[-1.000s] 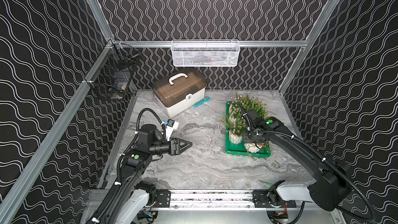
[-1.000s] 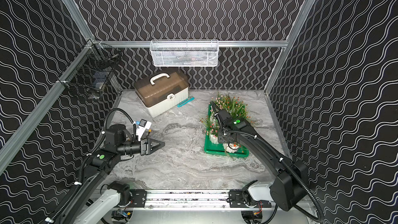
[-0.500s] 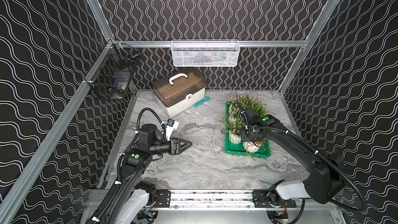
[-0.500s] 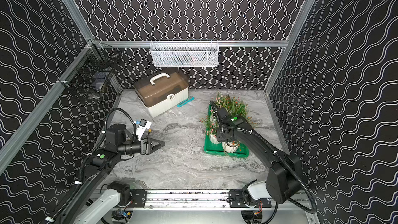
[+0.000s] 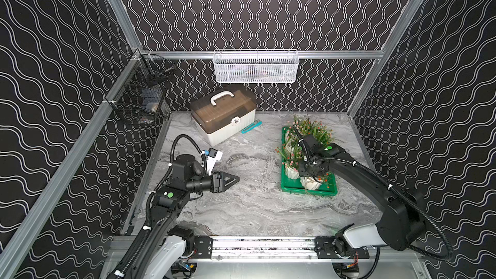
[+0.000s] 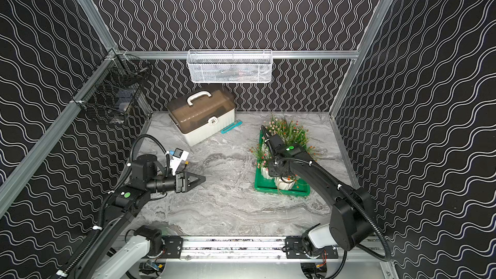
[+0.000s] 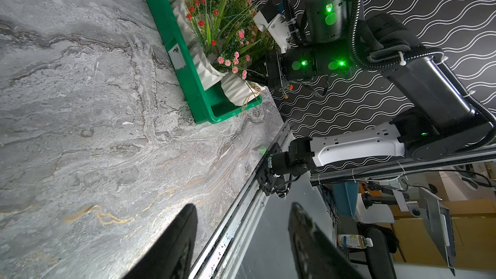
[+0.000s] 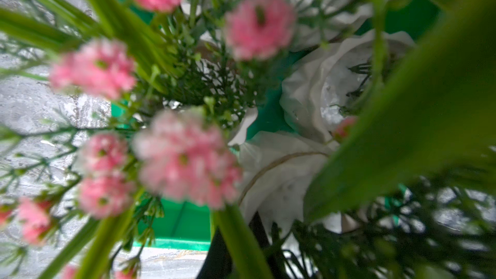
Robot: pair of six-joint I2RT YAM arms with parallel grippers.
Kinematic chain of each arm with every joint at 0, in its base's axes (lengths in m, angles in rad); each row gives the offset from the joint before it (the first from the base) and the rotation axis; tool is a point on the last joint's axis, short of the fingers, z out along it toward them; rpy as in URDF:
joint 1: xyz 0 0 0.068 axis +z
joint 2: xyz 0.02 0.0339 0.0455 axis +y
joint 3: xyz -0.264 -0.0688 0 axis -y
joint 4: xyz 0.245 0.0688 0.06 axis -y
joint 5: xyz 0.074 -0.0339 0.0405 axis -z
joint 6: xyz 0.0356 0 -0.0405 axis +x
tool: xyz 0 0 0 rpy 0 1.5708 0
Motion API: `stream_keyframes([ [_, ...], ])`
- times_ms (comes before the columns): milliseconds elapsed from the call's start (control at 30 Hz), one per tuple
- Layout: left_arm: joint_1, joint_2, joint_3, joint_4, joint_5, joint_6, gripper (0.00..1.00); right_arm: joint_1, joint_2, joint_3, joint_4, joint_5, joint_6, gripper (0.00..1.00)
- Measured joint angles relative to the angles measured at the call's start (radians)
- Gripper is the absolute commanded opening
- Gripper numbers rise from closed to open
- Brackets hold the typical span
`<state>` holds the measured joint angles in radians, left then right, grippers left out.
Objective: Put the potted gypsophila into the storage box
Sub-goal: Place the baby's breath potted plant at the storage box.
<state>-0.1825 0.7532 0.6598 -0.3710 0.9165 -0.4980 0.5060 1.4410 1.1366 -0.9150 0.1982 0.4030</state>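
Green tray [image 5: 308,191] at 3 o'clock holds pot plants [image 5: 311,130]; my R gripper [image 7: 256,77] closed among sprigs, can't tell if gripping. L gripper [image 5: 236,180] half-spread, empty, 9 o'clock.

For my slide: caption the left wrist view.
Right arm over potted flowers in green tray, seen past open left end effector.
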Motion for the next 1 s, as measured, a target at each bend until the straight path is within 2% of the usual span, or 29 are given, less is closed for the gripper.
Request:
stream_keyframes([
  [900, 0.000, 0.003, 0.001, -0.014, -0.005, 0.000, 0.59, 0.009, 0.008, -0.116, 0.120, 0.003, 0.027, 0.00],
  [1000, 0.000, 0.005, 0.001, -0.014, -0.005, 0.000, 0.59, 0.014, 0.008, -0.120, 0.127, 0.003, 0.029, 0.06],
])
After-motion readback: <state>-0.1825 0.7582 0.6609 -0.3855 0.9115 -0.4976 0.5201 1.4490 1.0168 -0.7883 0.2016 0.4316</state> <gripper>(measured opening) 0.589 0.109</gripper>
